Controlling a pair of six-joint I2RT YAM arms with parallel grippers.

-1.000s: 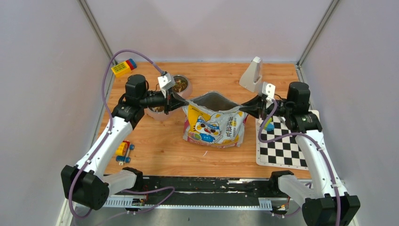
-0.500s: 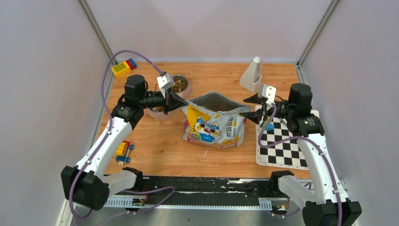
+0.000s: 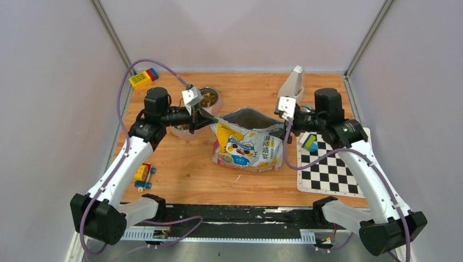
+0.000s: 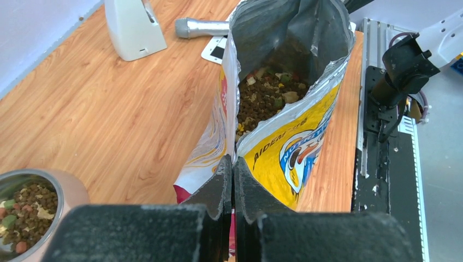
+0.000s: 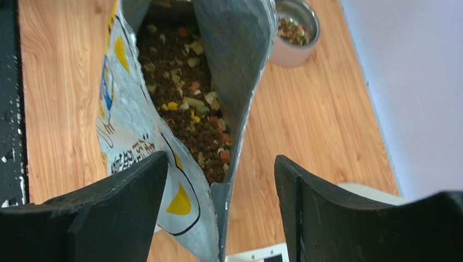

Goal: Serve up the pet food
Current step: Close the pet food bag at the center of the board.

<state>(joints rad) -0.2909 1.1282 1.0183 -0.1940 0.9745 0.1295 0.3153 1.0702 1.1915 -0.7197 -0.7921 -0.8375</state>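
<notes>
Standing upright near the middle of a wooden surface [image 3: 185, 164], a crinkly yellow-and-white bag [image 3: 250, 144] with a cartoon cat is seen from above. Its top is spread open and its silver lining is exposed. The pet food [image 4: 265, 95], small brown kibble mixed with a few green, red and pale pieces, is held inside the bag, below the rim.

The bag's left top corner is pinched by the left claw [image 3: 203, 116], whose fingers are pressed flat together on the seam in the left wrist view. The right claw [image 3: 287, 132] is released. In the right wrist view its two dark fingers [image 5: 131, 191] are spread wide, with the bag's right edge seam lying in the gap between them.

Just behind the left claw, a steel bowl [image 3: 218, 100] with a pink outer wall is placed, and some kibble is contained in it. A checkerboard mat [image 3: 327, 172] is laid on the right side of the surface, with a small blue-and-yellow block [image 3: 309, 142] at its far corner. A white stand [image 3: 293, 84] is set near the far edge behind the bag. A yellow toy brick [image 3: 142, 78] is seen in the far left corner, and a small toy [image 3: 143, 174] is seen beside the left arm.
</notes>
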